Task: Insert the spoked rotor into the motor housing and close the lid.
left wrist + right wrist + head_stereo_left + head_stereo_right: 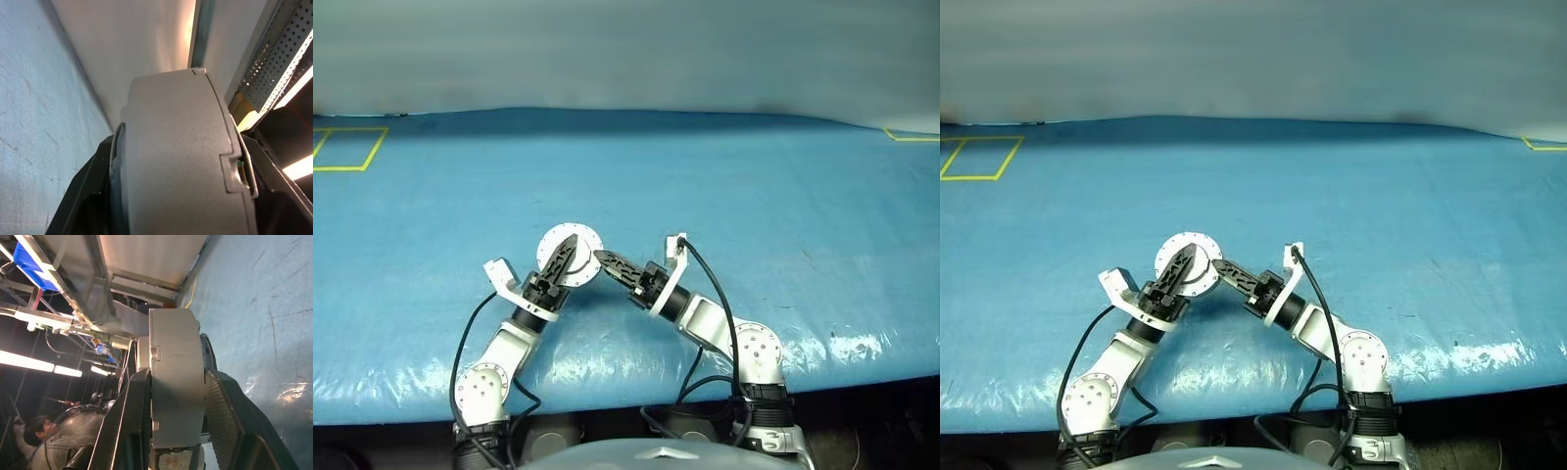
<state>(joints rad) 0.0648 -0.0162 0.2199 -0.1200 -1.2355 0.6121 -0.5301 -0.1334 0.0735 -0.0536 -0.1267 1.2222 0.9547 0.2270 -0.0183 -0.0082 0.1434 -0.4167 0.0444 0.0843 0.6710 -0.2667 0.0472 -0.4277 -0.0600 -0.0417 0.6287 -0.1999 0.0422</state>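
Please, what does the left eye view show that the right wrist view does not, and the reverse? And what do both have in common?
Left eye view adds: the round face of the motor housing, the left pincer closed across it, and yellow tape squares on the blue table.
Right wrist view adds: the housing seen edge-on, a person in the background, a metal frame and a blue bin.
Shared: the right pincer at the housing, and the blue table surface.
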